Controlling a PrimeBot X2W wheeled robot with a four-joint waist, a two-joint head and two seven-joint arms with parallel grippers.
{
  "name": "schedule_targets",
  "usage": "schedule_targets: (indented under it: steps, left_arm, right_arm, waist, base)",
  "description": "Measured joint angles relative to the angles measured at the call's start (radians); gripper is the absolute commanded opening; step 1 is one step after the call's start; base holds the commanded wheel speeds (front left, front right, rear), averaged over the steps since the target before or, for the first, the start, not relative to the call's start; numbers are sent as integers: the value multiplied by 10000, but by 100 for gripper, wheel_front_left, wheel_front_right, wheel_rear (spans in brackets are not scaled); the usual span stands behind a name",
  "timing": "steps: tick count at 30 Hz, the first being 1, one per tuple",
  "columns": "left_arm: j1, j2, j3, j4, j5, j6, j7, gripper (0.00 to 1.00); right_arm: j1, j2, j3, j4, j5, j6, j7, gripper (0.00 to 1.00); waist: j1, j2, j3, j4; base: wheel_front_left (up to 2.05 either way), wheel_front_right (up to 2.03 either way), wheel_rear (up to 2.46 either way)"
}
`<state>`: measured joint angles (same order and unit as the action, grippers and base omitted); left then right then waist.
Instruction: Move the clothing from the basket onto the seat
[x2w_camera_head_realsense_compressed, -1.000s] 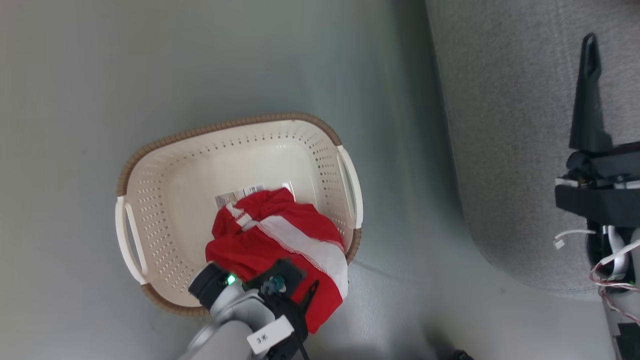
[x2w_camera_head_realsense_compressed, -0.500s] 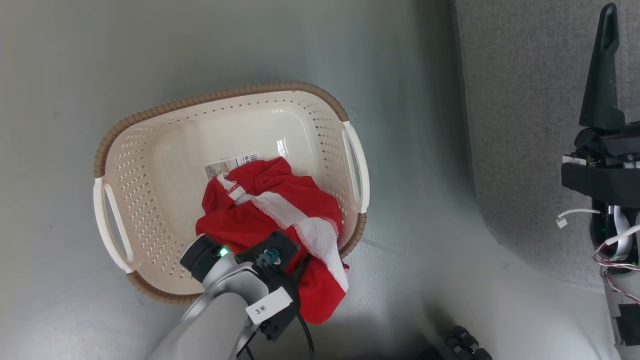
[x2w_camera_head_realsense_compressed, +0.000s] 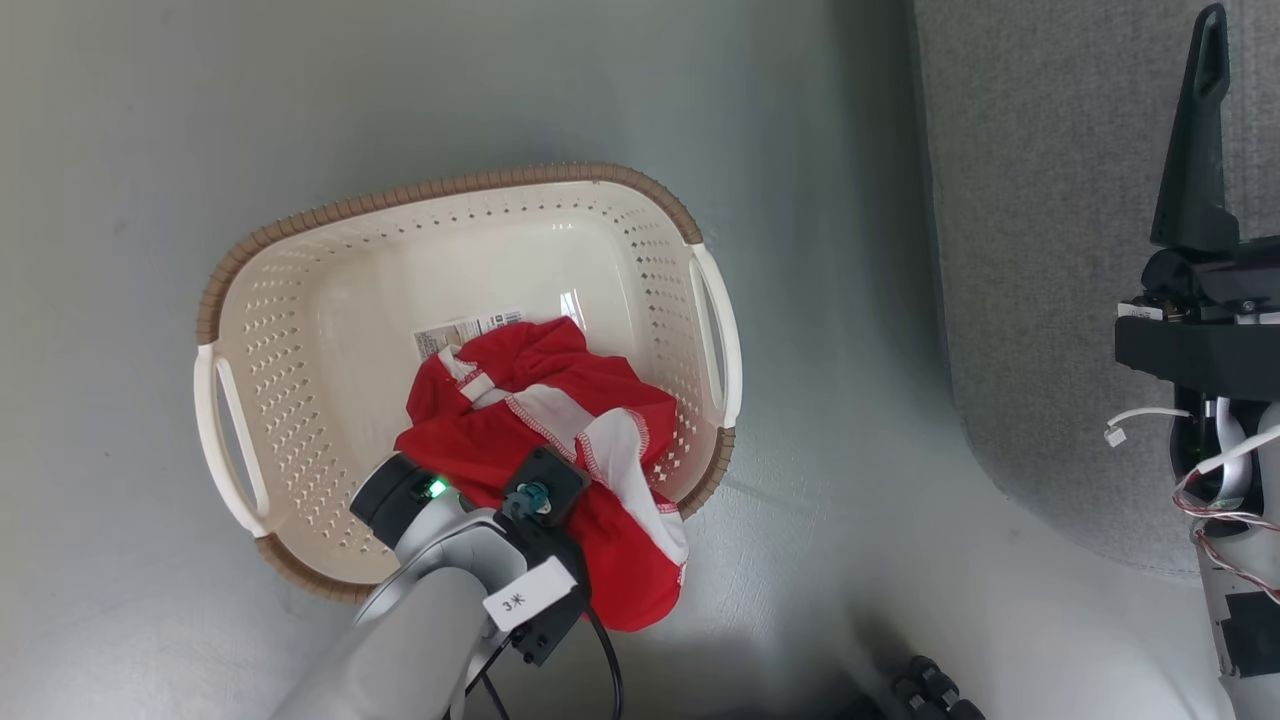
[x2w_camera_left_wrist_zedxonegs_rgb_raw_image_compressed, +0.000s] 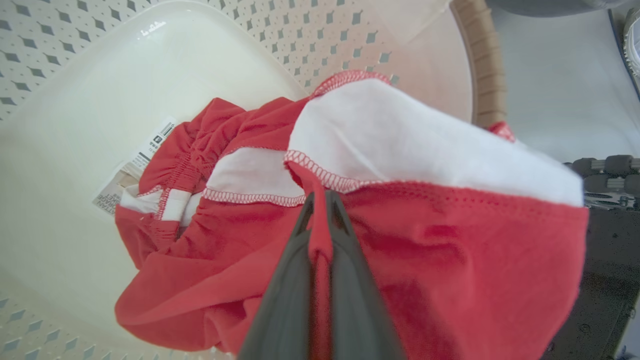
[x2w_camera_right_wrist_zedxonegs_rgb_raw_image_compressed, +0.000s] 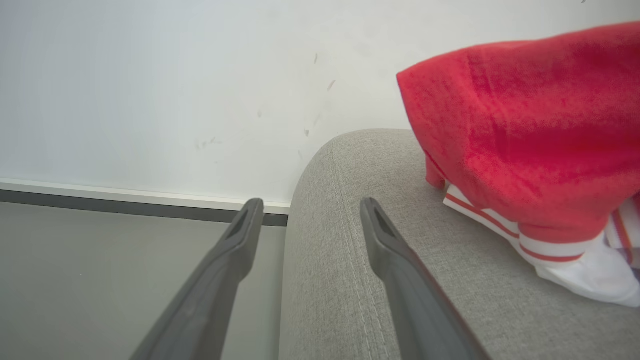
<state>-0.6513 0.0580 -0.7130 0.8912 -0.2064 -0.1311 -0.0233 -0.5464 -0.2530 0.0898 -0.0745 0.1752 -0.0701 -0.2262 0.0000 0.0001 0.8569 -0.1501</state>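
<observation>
Left of centre in the head view, the cream perforated plastic basket (x2w_camera_head_realsense_compressed: 450, 187) with its brown woven-look rim holds the crumpled bright red clothing (x2w_camera_head_realsense_compressed: 470, 450) with white panels, heaped at lower right and spilling over the rim. It looks light and limp, likely to trail. A bunched fold beside the stitched seam suits a pinch, and there the left gripper (x2w_camera_left_wrist_zedxonegs_rgb_raw_image_compressed: 319, 197) is pressed together on the fabric. Far right, above the coarse grey woven sofa seat (x2w_camera_head_realsense_compressed: 1050, 250), the right gripper (x2w_camera_right_wrist_zedxonegs_rgb_raw_image_compressed: 311, 205) stands spread, empty.

clothing (x2w_camera_head_realsense_compressed: 520, 440) in basket (x2w_camera_head_realsense_compressed: 450, 186), seat (x2w_camera_head_realsense_compressed: 1040, 250) to R
</observation>
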Motion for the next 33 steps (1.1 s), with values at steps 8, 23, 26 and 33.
schedule_targets:
  steps: [8, 23, 26, 33]
  left_arm:
    - [-175, -6, 71, 59, -447, 0, -671, 0]
    - [-988, -15, 1129, -245, -1542, -2, -2088, 0]
    - [-1097, 75, 1198, -393, -1565, -4, -2167, 0]
    - [-1255, 278, 1183, -763, -1626, -6, -2209, 0]
  right_arm:
    - [-35, 84, 50, 468, 0, 0, -81, 100]
    - [88, 535, 640, 1871, 2, 249, -224, 100]
    - [151, 627, 782, 2130, 2, 355, -230, 100]
    - [281, 782, 986, 2637, 2, 462, -232, 100]
  waist:
    - [0, 0, -347, 33]
    - [-1, -2, -1994, 174]
    - [-1, -2, -2371, 219]
    - [-1, -2, -3141, 326]
  base:
    - [0, 0, 0]
    - [0, 0, 0]
    - [0, 0, 0]
    - [0, 0, 0]
